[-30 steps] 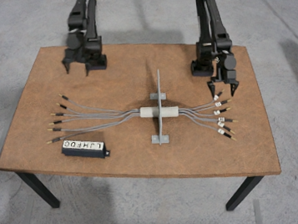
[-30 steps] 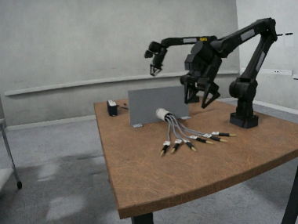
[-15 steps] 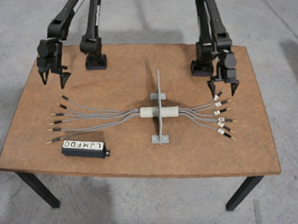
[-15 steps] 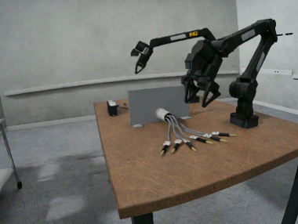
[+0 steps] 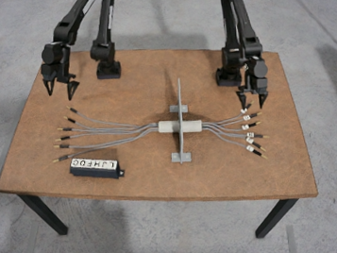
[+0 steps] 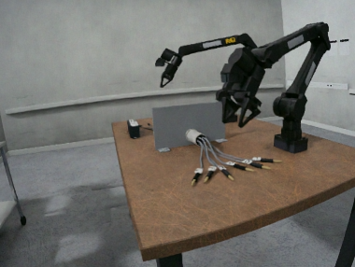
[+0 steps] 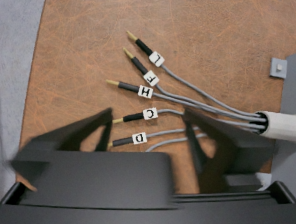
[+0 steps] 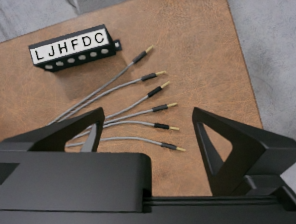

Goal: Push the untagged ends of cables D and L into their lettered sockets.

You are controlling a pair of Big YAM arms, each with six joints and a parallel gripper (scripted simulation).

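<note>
Several grey cables run through a white conduit (image 5: 180,127) in an upright grey panel (image 6: 189,123). Their tagged ends lie in the left wrist view, with tag L (image 7: 157,59) farthest and tag D (image 7: 139,138) nearest. My left gripper (image 5: 252,101) hovers over these tagged ends, partly open and empty; tag D lies on the table below, between its fingers. My right gripper (image 5: 59,91) is open and empty, high above the untagged plug ends (image 8: 160,107). The junction box (image 8: 70,47), lettered L J H F D C, lies past those plugs.
The two arm bases (image 5: 108,70) (image 5: 229,77) stand at the table's back edge. The grey panel crosses the middle of the table between the two cable fans. The junction box (image 5: 95,167) sits near the front edge.
</note>
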